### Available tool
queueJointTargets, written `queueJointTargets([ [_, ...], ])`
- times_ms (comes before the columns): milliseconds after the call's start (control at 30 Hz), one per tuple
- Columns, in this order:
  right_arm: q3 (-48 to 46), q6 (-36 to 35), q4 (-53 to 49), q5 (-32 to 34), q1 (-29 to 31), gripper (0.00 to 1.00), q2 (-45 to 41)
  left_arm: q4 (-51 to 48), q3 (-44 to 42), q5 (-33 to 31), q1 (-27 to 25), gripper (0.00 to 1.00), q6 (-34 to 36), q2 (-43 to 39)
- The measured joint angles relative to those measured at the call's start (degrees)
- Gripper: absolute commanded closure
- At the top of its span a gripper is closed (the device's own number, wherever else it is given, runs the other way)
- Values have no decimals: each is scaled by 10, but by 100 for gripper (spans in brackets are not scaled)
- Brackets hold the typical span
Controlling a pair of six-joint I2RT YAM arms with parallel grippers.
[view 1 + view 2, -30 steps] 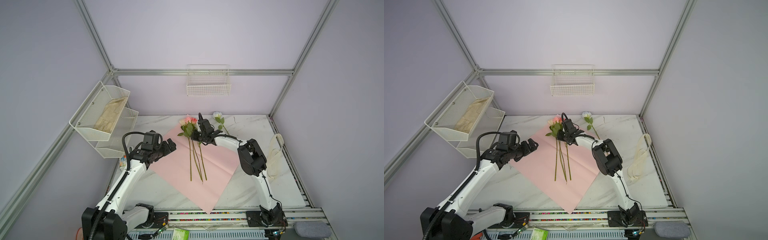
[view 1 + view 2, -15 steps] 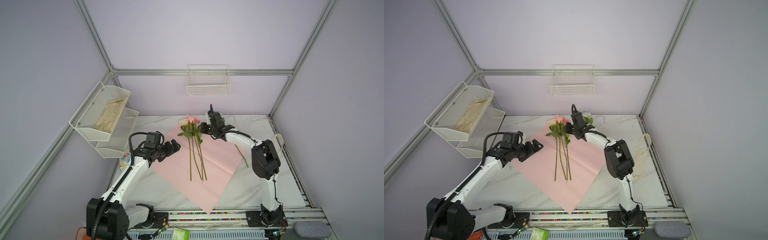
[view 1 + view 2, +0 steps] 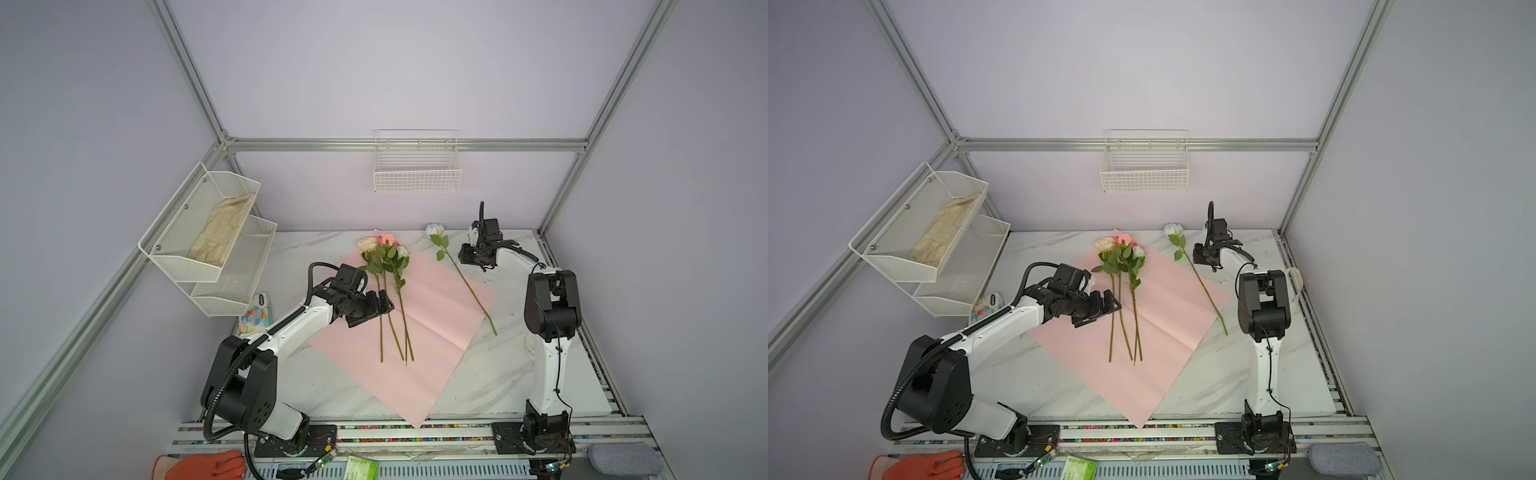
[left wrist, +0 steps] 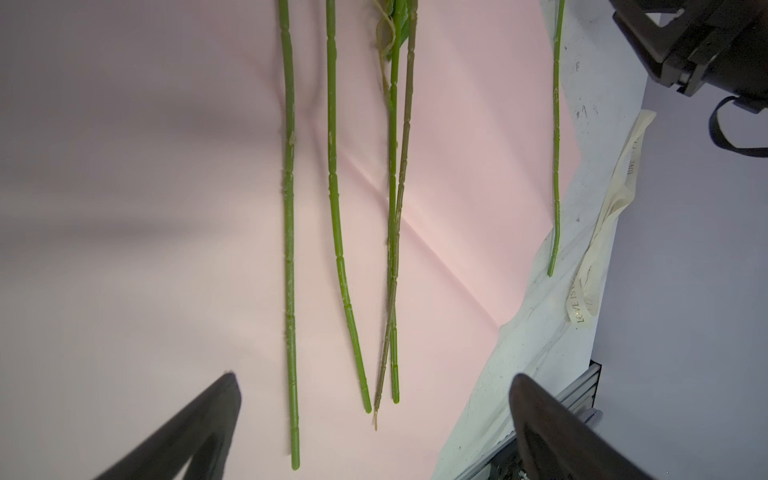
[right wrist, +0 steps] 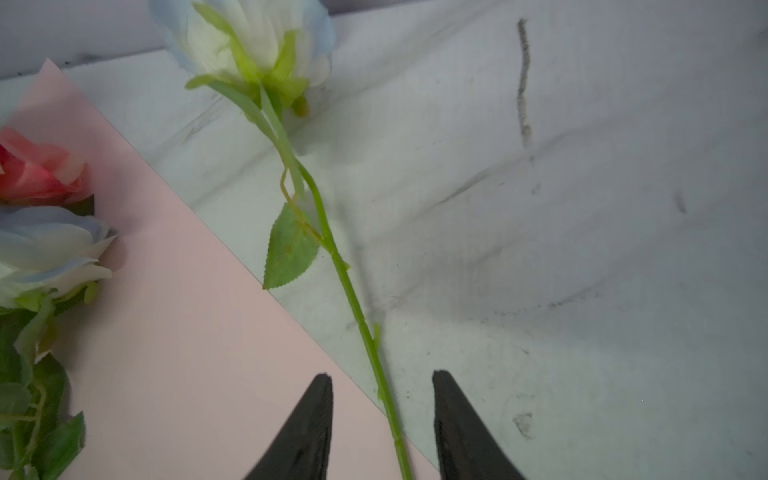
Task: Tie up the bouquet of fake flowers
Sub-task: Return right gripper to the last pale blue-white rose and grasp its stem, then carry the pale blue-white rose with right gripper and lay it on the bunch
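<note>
Near the bouquet (image 4: 332, 166), cream ribbon (image 4: 631, 158), printed "LOVE IS"

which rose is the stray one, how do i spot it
Find the square pink paper sheet on the white marble table. A bunch of long-stemmed fake roses lies on its middle; the single pale blue-white rose crosses its right edge, alone, head on bare marble.

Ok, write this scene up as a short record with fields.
grouped roses: lying on the pink paper, stems roughly parallel, untied
lone rose: apart, bloom on the table, stem crossing the paper's corner
ribbon: at the table's edge beyond the paper, unused
left end effector: open, above the grouped stems, empty
right end effector: open, lone rose's stem between its fingers in the wrist view, ungripped
</note>
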Motion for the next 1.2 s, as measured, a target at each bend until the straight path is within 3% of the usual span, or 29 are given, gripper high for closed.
queueJointTargets([
  [400,144,-66,-69,16,11,60,113,7,18,-3,0,0,0,7],
  [567,159,-79,-84,56,33,70,120,0,18,-17,0,0,1,7],
  [667,184,-80,-94,77,42,85,134,-10,18,-26,0,0,1,5],
  [900,255,-89,-146,126,47,94,159,-38,18,-59,2,0,9,-41],
  [1067,243,-72,-160,123,44,98,107,-49,15,-93,38,0,-1,-127],
  [1200,123,-15,-116,66,58,97,-19,-43,-22,-124,89,0,-8,-203],
])
